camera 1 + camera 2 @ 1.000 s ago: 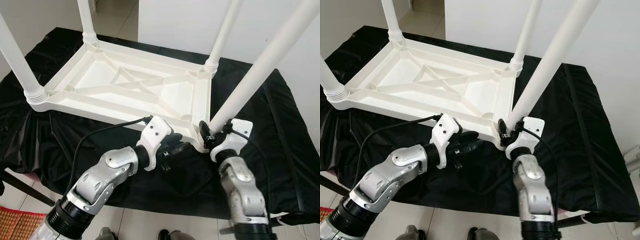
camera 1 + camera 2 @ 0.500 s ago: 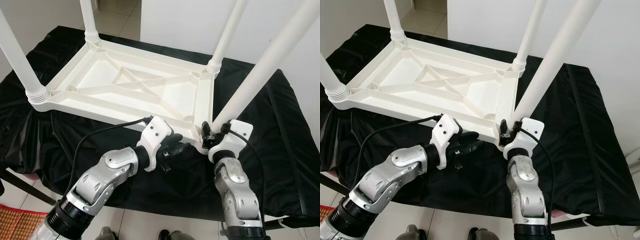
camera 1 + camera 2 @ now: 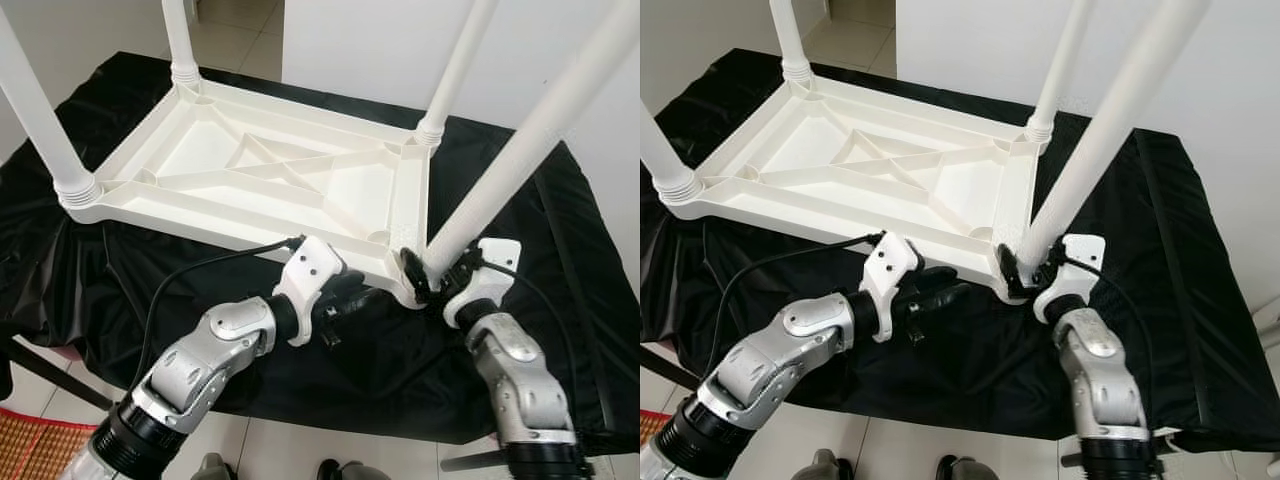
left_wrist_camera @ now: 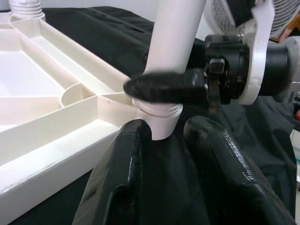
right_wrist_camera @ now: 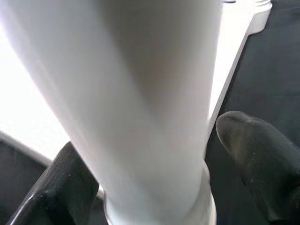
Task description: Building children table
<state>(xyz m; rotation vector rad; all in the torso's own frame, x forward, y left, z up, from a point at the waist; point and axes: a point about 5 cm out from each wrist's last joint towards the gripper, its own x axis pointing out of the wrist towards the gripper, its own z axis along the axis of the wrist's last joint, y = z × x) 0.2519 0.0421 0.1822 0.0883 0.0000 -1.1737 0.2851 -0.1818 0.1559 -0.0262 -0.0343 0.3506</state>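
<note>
- Left eye view: an upturned white plastic children's table top (image 3: 270, 170), ribbed on its underside, lies on a black cloth-covered table (image 3: 560, 230). Three white plastic legs stand upright in its corner sockets, and a fourth white plastic tube leg (image 3: 520, 150) leans outward from the near right corner. The right gripper (image 3: 425, 275) sits at the base of that tilted leg, its two black fingers set either side of the tube. The left gripper (image 3: 355, 297) rests just beside the same corner, low against the near edge of the table top, its fingers pointing toward the socket.
- Right eye view: the same scene; a black cable (image 3: 790, 258) loops from the left wrist across the cloth.
- Left wrist view: the left gripper's two thick black fingers (image 4: 126, 178) are spread apart with nothing between them, aimed at the foot of the tilted leg where it enters the ringed corner socket (image 4: 157, 110). One right finger (image 4: 161, 89) crosses the leg just above the socket.
- Right wrist view: the white leg lies between the right gripper's two black fingers (image 5: 262, 164), which are still open on either side of it.
</note>
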